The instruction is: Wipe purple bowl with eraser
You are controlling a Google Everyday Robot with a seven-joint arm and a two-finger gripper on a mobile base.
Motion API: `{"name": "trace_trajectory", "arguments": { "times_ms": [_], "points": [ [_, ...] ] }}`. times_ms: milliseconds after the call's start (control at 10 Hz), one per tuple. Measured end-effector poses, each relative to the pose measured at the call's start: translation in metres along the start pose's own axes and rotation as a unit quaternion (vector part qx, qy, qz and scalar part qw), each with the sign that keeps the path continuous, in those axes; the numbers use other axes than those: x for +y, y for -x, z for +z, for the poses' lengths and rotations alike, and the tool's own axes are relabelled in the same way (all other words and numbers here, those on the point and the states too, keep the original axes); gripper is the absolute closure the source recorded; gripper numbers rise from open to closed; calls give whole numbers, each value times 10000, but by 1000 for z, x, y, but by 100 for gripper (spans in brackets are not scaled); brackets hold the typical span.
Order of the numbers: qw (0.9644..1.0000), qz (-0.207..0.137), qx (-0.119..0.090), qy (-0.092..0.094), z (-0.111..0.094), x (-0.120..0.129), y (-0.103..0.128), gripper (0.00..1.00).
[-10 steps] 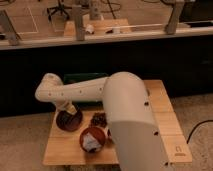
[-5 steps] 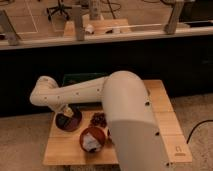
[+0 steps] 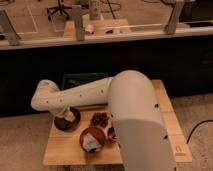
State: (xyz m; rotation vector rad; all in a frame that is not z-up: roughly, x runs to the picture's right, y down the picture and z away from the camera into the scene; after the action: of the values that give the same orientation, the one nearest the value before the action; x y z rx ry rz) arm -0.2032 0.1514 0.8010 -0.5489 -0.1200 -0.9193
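The big white arm (image 3: pixel 90 92) reaches from the right to the left over the wooden bench (image 3: pixel 65 150). It bends at a round elbow on the far left and points down. The hand (image 3: pixel 64 116) is down in the purple bowl (image 3: pixel 67 121), but I cannot tell if it grips anything. The purple bowl sits on the left side of the bench. The orange bowl (image 3: pixel 92 138) with a white lump is nearer, to its right. A dark pile (image 3: pixel 100 119) lies just behind the orange bowl. A green tray (image 3: pixel 80 80) is at the far edge.
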Motion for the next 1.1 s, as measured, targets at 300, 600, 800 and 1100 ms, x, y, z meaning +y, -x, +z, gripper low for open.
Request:
{"name": "trace_trajectory", "arguments": {
  "times_ms": [300,600,800,1100],
  "points": [
    [9998,199,19,100,11,10,-16,68],
    [9993,332,71,165,23,2,-41,68],
    [9993,325,82,154,25,-7,-44,68],
    [9998,188,73,93,19,-23,-34,69]
  ]
}}
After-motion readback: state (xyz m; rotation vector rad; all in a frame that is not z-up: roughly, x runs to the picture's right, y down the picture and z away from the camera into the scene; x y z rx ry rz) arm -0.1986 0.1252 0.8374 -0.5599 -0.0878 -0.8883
